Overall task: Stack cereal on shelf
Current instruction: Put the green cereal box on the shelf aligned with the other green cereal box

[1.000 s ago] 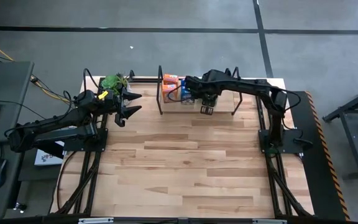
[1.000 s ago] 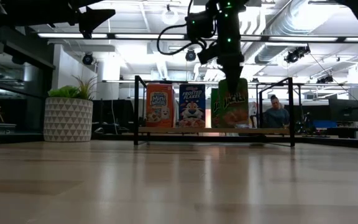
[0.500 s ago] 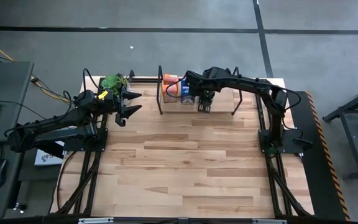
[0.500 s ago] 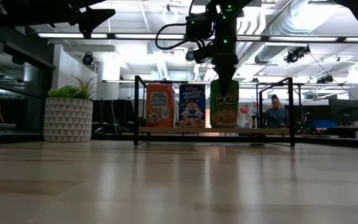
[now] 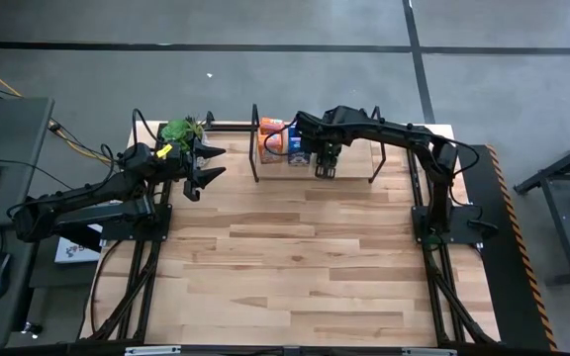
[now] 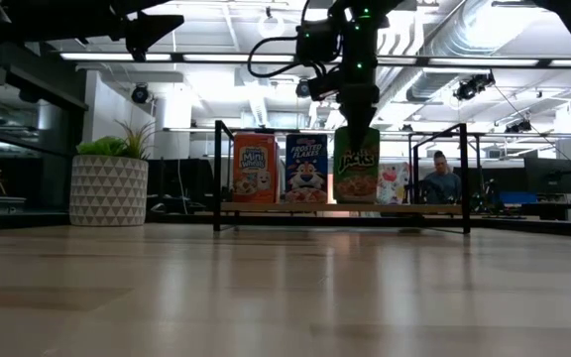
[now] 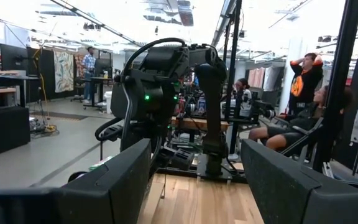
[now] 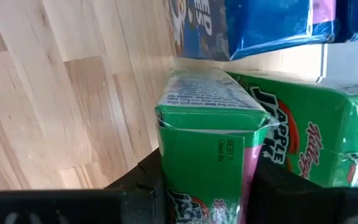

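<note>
right tool (image 6: pixel 357 127) grips green cereal box (image 6: pixel 357 165) on shelf (image 6: pixel 341 208), wooden tabletop (image 6: pixel 285 288).

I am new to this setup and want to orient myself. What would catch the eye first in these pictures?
First, the right gripper holding a green cereal box upright on the shelf, beside the blue box and the orange box. Next, the potted plant standing left of the shelf. The left gripper waits open near that plant.
</note>
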Available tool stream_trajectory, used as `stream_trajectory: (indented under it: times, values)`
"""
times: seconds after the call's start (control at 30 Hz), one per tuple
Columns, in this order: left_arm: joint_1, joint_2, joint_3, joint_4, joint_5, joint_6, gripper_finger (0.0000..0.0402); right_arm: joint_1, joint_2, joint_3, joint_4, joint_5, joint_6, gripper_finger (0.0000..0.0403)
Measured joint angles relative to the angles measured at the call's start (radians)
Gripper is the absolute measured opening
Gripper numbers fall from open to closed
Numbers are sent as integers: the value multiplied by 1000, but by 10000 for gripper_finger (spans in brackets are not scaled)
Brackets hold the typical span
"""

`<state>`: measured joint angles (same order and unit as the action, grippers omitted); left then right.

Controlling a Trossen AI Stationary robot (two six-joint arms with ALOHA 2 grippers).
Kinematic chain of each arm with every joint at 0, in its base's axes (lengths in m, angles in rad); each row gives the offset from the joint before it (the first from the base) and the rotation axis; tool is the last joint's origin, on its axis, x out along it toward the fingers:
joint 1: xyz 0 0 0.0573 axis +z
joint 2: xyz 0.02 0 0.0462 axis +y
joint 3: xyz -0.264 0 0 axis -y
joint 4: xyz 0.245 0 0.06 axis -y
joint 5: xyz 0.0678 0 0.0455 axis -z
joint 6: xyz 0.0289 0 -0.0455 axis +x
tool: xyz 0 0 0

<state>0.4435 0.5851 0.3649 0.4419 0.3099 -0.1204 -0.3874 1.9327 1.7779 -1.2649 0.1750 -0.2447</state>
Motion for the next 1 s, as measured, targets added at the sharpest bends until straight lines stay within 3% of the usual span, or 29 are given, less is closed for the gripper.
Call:
stream_trajectory:
  times: [0.8,1.0]
  values:
    - [0,0,0,-3,0,0,241,0,-1,0,-13,12,-17,122]
    - [0,0,0,-4,1,0,241,0,-1,0,4,13,0,146]
